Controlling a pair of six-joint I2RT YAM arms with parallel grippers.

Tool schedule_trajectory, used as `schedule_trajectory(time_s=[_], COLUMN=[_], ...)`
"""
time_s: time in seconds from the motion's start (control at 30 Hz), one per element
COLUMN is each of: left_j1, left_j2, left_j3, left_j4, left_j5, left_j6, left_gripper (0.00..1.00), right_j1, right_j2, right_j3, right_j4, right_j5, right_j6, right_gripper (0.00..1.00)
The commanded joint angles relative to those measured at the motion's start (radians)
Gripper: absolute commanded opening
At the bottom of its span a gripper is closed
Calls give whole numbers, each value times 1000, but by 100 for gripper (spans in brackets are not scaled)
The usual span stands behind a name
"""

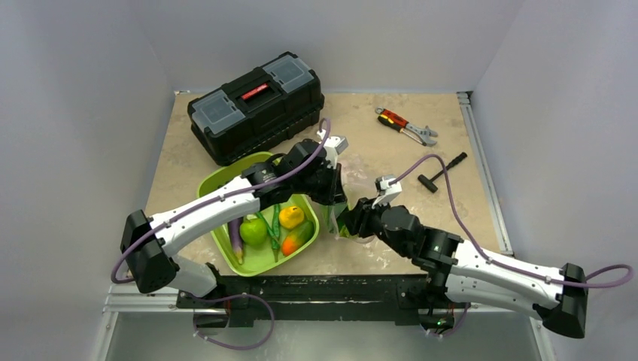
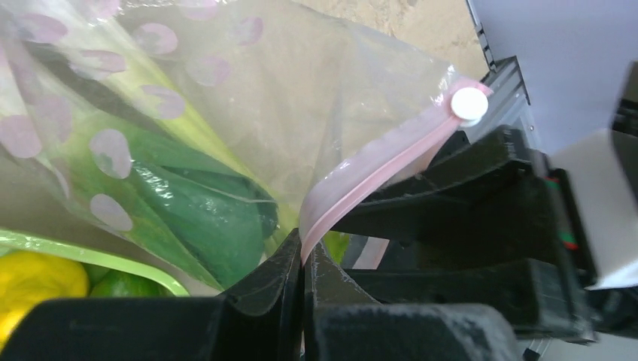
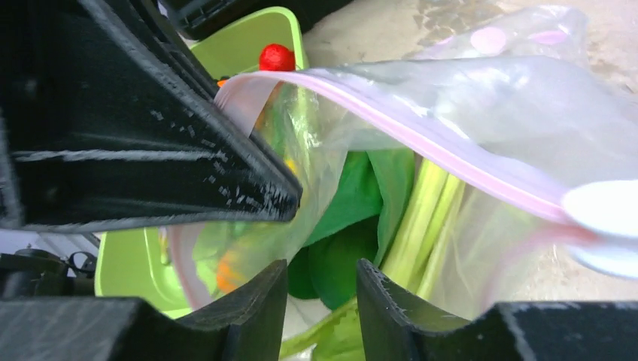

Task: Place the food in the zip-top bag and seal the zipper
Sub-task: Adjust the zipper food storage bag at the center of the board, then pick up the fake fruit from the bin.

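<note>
- Top external view: the left gripper (image 1: 340, 197) reaches across a lime-green plastic tray (image 1: 252, 263) to a crinkly clear zip-top bag (image 1: 337, 226). The bag stands on the beige table (image 1: 361, 128), just right of the tray.
- The right gripper (image 1: 347, 223) meets the bag from the opposite side, close to the left one.
- In the tray lie a round green apple (image 1: 253, 232), a slim purple eggplant (image 1: 236, 239), long green beans (image 1: 274, 224) and a yellow-orange round fruit (image 1: 291, 216).
- Well apart from these, a black plastic toolbox (image 1: 256, 105) sits at the back left. A red-handled wrench (image 1: 406, 125) and a small black hammer (image 1: 442, 172) lie at the back right.
- Left wrist view: the left gripper's fingers are pressed together, pinching the thin pale-pink zipper (image 2: 361, 180) at one end of the bag's mouth.
- A white round slider (image 2: 469, 103) sits at the far end of the strip.
- A leafy green bok choy (image 2: 195, 214) lies inside the pink-spotted film, and the tray's rim shows below it.
- Right wrist view: the right gripper's fingers stand apart and clamp nothing. The bok choy and the bag film show through the gap between them.
- The mouth of the bag gapes, with the pink strip arching from the left gripper's black fingers to the slider.
- A small red ball (image 3: 276, 57) shows at the tray's edge behind.
</note>
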Motion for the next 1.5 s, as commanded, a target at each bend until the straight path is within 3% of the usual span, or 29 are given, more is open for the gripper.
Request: schedule_trajectory(time_s=[0.0, 0.17, 0.43, 0.6, 0.73, 0.9, 1.07, 1.3, 1.47], left_j1=[39, 51, 63, 91, 128, 197, 233, 266, 336], left_j2=[-17, 6, 6, 20, 44, 85, 104, 82, 67], left_j3=[3, 23, 62, 100, 145, 235, 325, 339, 311], left_j4=[14, -1, -28, -41, -76, -211, -338, -325, -279], left_j5=[-36, -27, -32, 9, 70, 157, 163, 183, 285], left_j6=[15, 29, 45, 69, 149, 255, 342, 408, 399], left_gripper=[0, 0, 0, 0, 0, 0, 0, 0, 0], right_j1=[2, 1, 1, 1, 29, 186, 247, 340, 348], right_j2=[-32, -76, -72, -53, -23, 121, 326, 627, 792], right_j3=[152, 233, 337, 283, 209, 281, 372, 513, 625], right_j4=[-399, -486, -556, -274, 13, 107, 161, 163, 118], right_j5=[49, 74, 130, -262, -420, -292, -266, 30, 75], right_j6=[131, 99, 73, -184, -229, -369, -445, -461, -417], right_gripper=[41, 58, 61, 59, 62, 74, 77, 77, 82])
